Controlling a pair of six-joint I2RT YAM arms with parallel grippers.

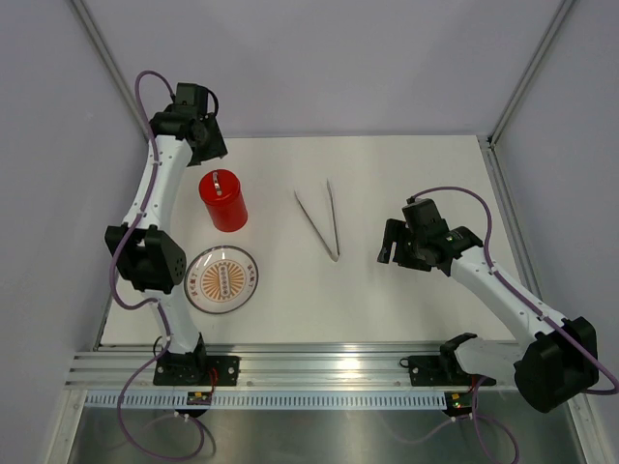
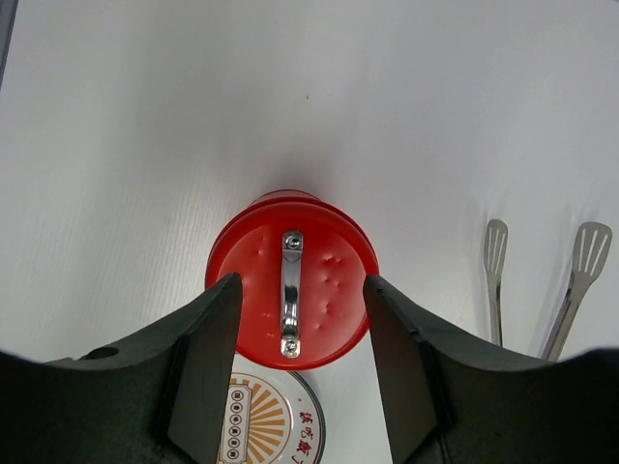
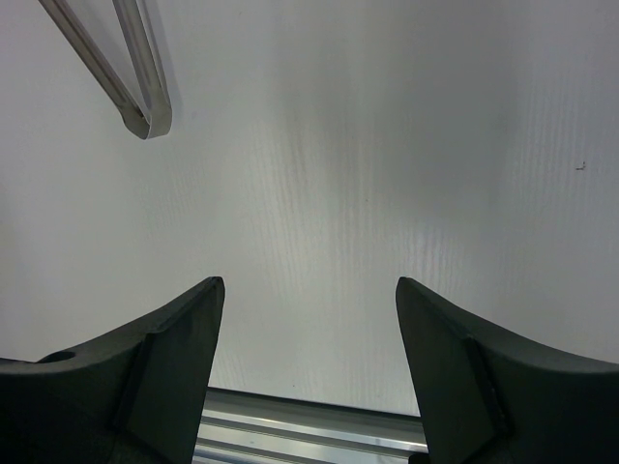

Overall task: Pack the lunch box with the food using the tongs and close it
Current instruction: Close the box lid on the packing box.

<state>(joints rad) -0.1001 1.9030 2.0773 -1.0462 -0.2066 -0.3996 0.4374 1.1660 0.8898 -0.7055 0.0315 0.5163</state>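
Note:
The red lunch box (image 1: 223,200) stands upright at the back left of the table with its lid on; the lid (image 2: 329,280) has a silver handle across its middle. My left gripper (image 1: 207,145) hangs open behind and above it, its jaws (image 2: 302,282) framing the lid without touching. The silver tongs (image 1: 321,220) lie in a narrow V at mid-table, flat tips (image 2: 495,253) pointing away, joined end (image 3: 145,116) nearest me. My right gripper (image 1: 388,246) stands open over bare table (image 3: 308,282) just right of that joined end. No food is in view.
A clear round plate (image 1: 221,278) with an orange printed centre lies in front of the lunch box, nothing on it; its rim (image 2: 315,418) shows between the left fingers. A metal rail (image 3: 309,425) runs along the table's near edge.

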